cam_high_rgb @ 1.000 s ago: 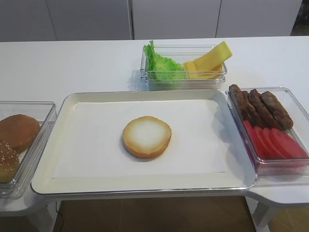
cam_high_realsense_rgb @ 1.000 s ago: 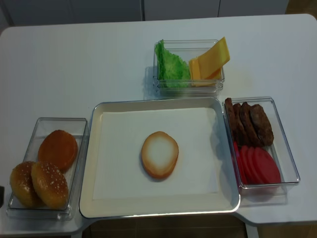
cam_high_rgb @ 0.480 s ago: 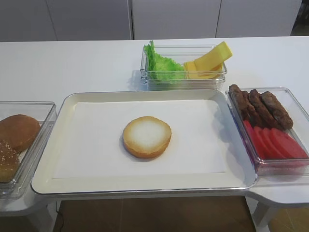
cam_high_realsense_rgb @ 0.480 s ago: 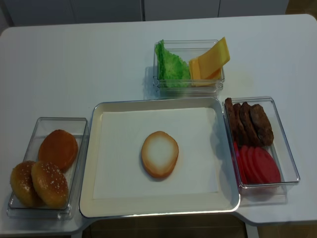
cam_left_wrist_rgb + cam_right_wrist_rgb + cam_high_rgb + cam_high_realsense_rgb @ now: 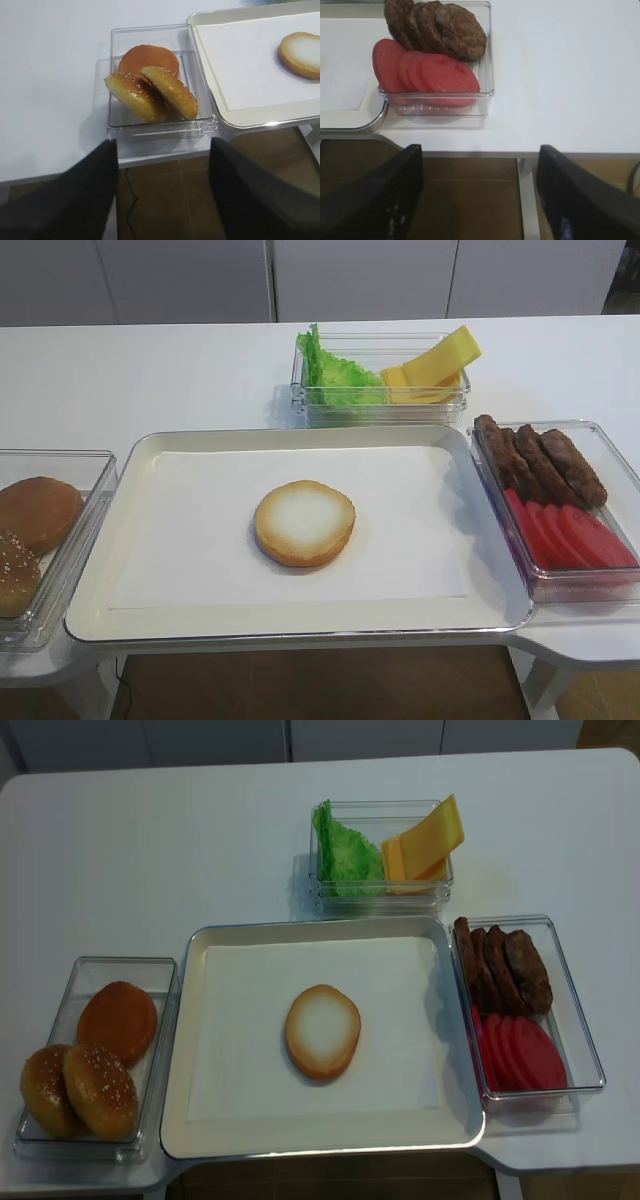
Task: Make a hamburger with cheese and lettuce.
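— While nothing is touching it, where does the hamburger (image 5: 304, 522) sit?
— So far only a flat bun half, cut face up, on the white paper in the middle of the tray (image 5: 95, 612), well clear of every rim.

— And the lettuce (image 5: 338, 375) and the cheese (image 5: 432, 368)?
— Both share one clear box (image 5: 380, 412) on the table just past the tray's far edge, toward its right corner. Lettuce fills the left end; the cheese slices lean at the right end, the top one poking over the rim.

— What about the sides?
— Against the tray's right edge, a clear bin (image 5: 580, 585) holds brown patties (image 5: 540, 462) at the far end and red tomato slices (image 5: 570, 536) at the near end. Against the left edge, another bin (image 5: 95, 1145) holds three domed buns (image 5: 95, 1060).

— The grippers?
— Neither shows in the overhead views. The left gripper (image 5: 162, 200) hangs off the table's near edge below the bun bin, fingers spread wide, nothing between them. The right gripper (image 5: 480, 200) hangs off the near edge below the tomato bin, likewise parted and empty.
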